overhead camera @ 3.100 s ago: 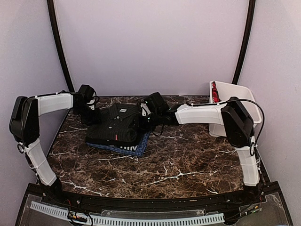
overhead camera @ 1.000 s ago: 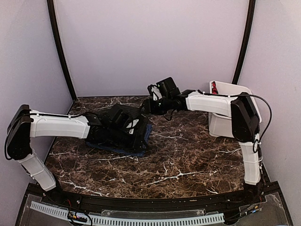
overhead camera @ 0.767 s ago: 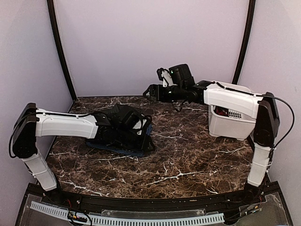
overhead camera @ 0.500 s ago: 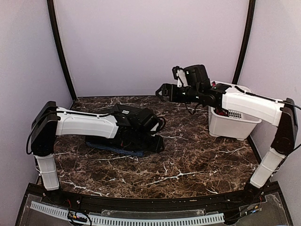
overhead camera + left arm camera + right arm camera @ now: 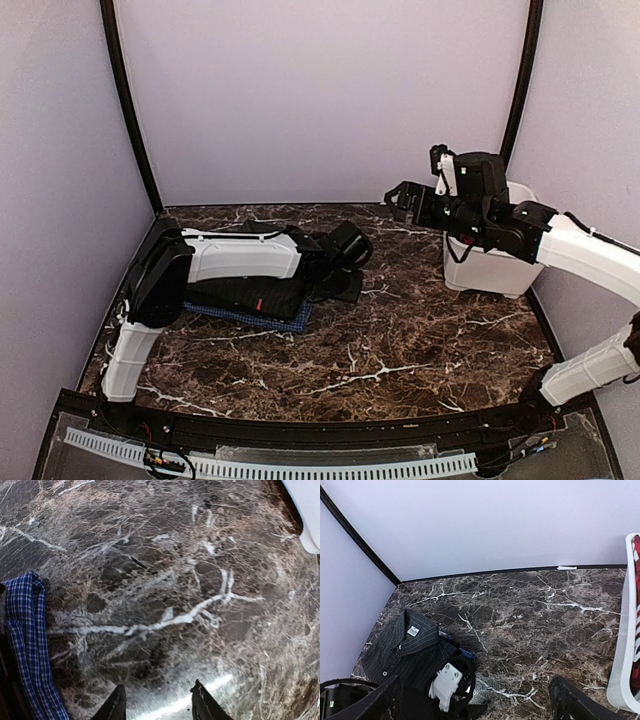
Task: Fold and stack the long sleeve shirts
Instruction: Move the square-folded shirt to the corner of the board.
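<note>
The folded black pinstriped shirt (image 5: 405, 652) lies collar-up at the back left of the dark marble table (image 5: 420, 340), on top of a blue checked shirt (image 5: 25, 640) whose edge shows beneath it. The left gripper (image 5: 158, 687) hangs low over bare marble just right of this stack, its fingers (image 5: 118, 705) partly apart with nothing between them. The right gripper (image 5: 398, 203) is raised near the white basket (image 5: 490, 270) - spread wide and empty - and something red (image 5: 636, 570) sits inside the basket.

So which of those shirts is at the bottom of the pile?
The blue checked shirt; only its edge peeks out beneath the black pinstriped shirt.
</note>
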You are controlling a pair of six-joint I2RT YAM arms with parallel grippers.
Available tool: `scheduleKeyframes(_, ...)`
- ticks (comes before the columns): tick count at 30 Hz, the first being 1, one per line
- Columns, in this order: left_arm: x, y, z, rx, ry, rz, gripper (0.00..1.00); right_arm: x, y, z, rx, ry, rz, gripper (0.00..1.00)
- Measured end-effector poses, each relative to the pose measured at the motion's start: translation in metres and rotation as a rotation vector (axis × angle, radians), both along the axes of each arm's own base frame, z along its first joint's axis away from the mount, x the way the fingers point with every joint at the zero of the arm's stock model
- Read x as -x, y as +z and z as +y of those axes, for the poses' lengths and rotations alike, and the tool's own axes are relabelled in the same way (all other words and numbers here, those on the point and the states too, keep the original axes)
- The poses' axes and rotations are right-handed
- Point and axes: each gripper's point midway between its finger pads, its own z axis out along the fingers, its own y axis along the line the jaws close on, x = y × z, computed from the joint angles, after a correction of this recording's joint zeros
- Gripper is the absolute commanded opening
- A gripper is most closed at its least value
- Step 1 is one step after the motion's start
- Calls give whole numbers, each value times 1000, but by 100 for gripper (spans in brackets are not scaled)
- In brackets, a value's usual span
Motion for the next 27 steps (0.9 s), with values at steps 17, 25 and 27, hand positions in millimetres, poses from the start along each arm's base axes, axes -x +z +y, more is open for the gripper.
scheduleKeyframes(17,-73,-38,48,-82,156,-1,42,17,-23,-21,14,-41,49,99)
scheduleKeyframes(25,-84,-41,72,-102,219,-9,40,15,-33,-16,25,-26,72,99)
scheduleKeyframes(27,-88,-42,86,-106,240,-9,40,16,-37,-15,29,-22,80,99)
